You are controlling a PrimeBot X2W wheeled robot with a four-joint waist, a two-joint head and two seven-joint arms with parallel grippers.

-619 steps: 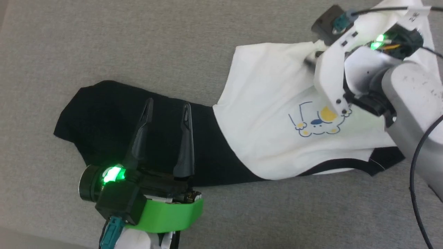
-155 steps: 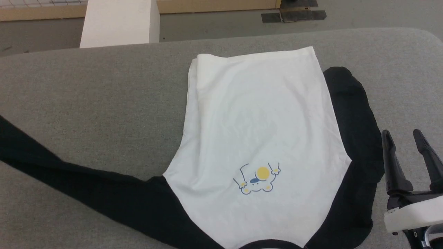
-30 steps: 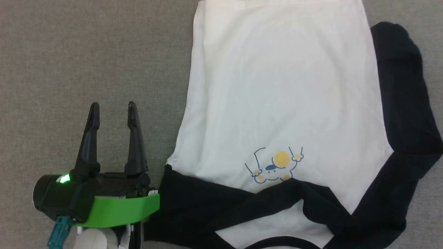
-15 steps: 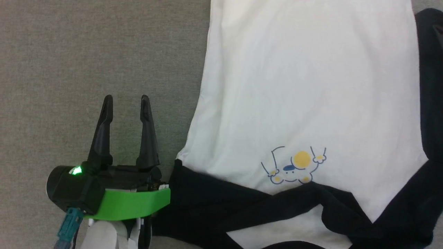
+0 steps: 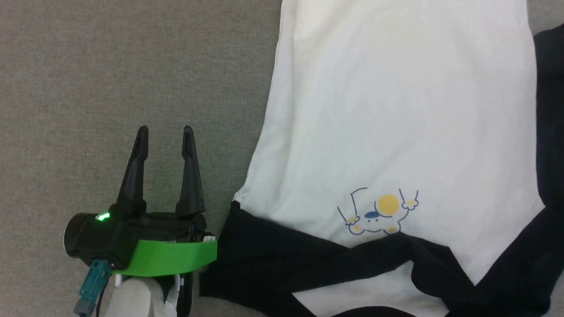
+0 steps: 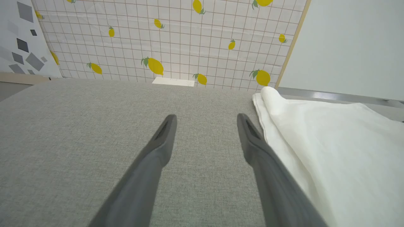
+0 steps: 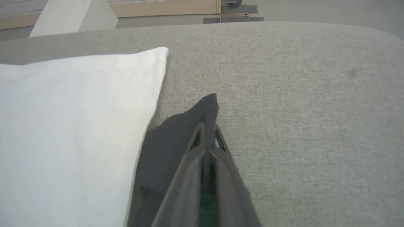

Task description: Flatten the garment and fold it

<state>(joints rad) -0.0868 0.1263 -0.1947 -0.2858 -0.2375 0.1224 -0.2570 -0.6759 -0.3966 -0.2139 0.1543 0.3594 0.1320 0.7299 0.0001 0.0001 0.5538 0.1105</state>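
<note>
We judge the step in hand to be folding the right sleeve [image 7: 170, 148] inward. To do it well, we should lift the fabric only just clear of the grey worktop [image 5: 110, 66] and carry it left across the white body, releasing once it lies flat, so the smoothed panel beneath does not drag or bunch. The right gripper [image 7: 206, 127] has its fingers together, pinched on the black sleeve's far end just right of the body's white edge. The garment [image 5: 396, 110] lies flat, collar near and hem far, its left sleeve [image 5: 308, 259] already crossing the chest just near of the print [image 5: 379, 215]. The left gripper [image 5: 165, 129] hovers with its fingers apart and empty above bare worktop, just left of the garment's left edge.
</note>
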